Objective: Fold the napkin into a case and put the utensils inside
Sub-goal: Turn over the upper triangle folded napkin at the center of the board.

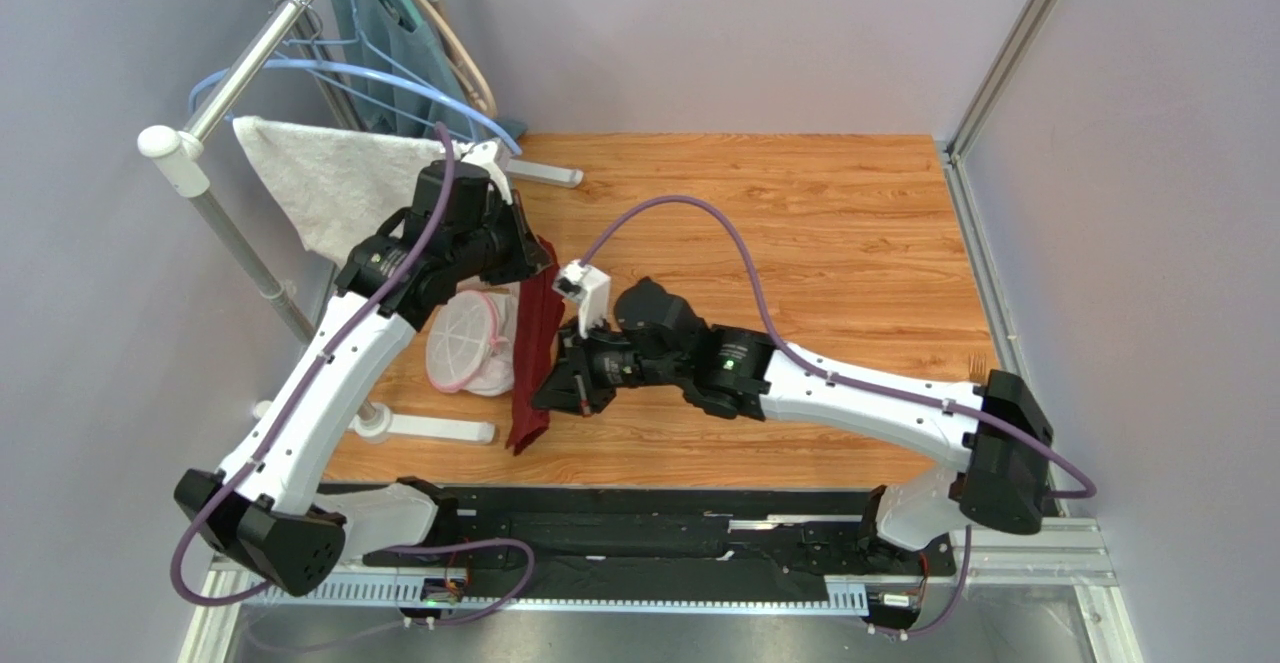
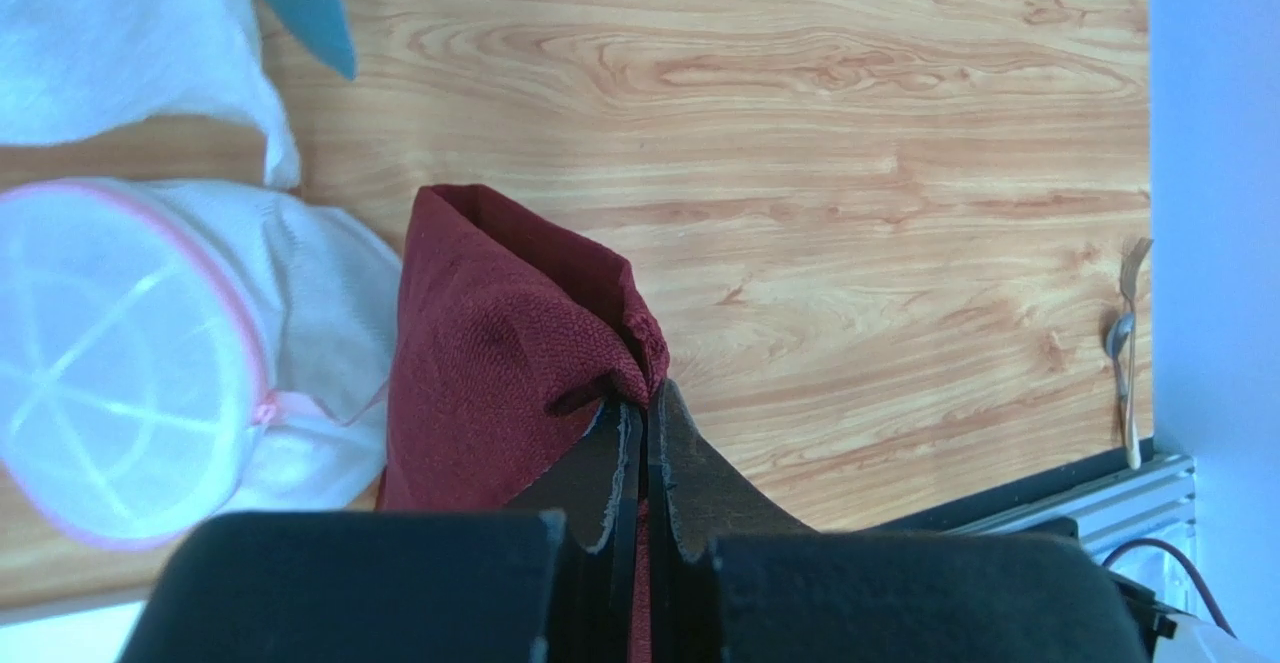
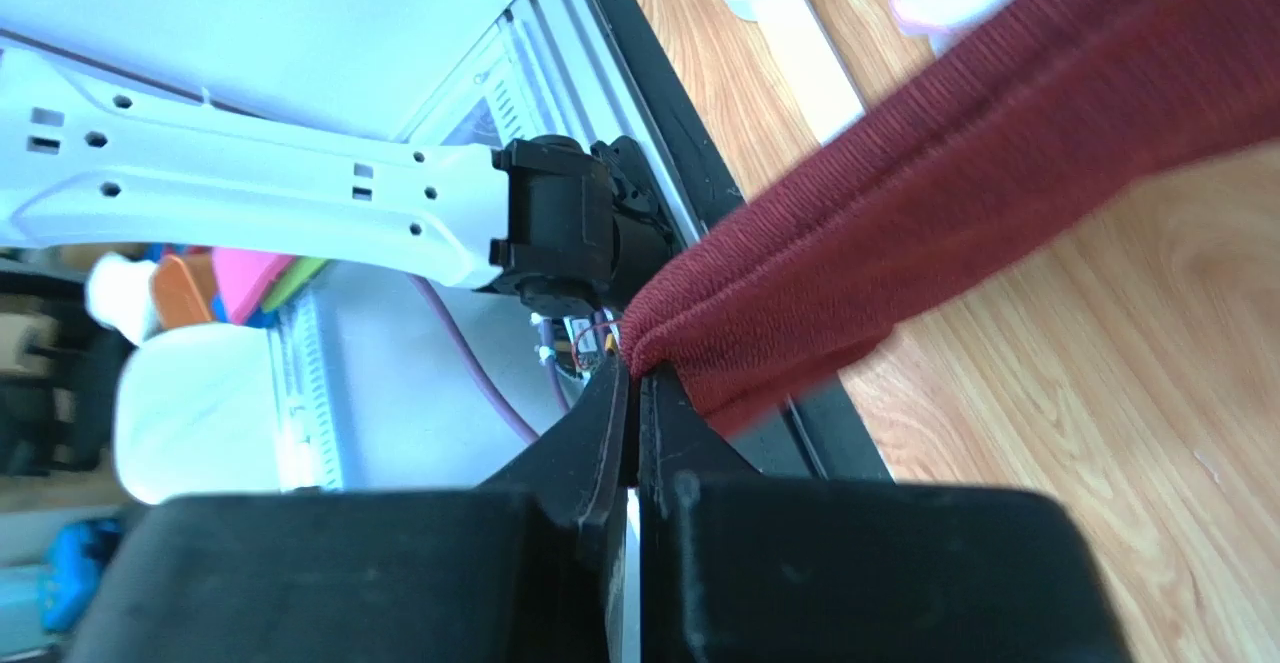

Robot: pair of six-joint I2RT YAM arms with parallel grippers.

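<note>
Where the two arms meet left of the table's middle, the napkin (image 1: 529, 371) is gathered into a narrow dark red strip running from the far side toward the near edge, and each end of it is caught in a gripper. The left gripper (image 1: 531, 264) is closed on the far end; its wrist camera shows the fingers (image 2: 619, 461) pressed together with a bunched fold of cloth (image 2: 481, 348) pinched at their tips. The right gripper (image 1: 559, 387) is likewise clamped on the strip from the right, and its own view shows the fingertips (image 3: 609, 423) nipping a rolled edge of the cloth (image 3: 962, 153), which stretches away up and to the right above the wood. Just left of the napkin, touching or nearly touching it, lies a white mesh pouch with a pink rim (image 1: 466, 341). The fork and spoon (image 2: 1124, 356) lie together near the black rail at the table's near edge, well apart from the cloth and seen clearly only by the left wrist camera. Farther left a white towel (image 1: 323, 176) hangs over a rack (image 1: 226, 101) with blue hangers, and everything rests on a wooden table (image 1: 812, 228).
</note>
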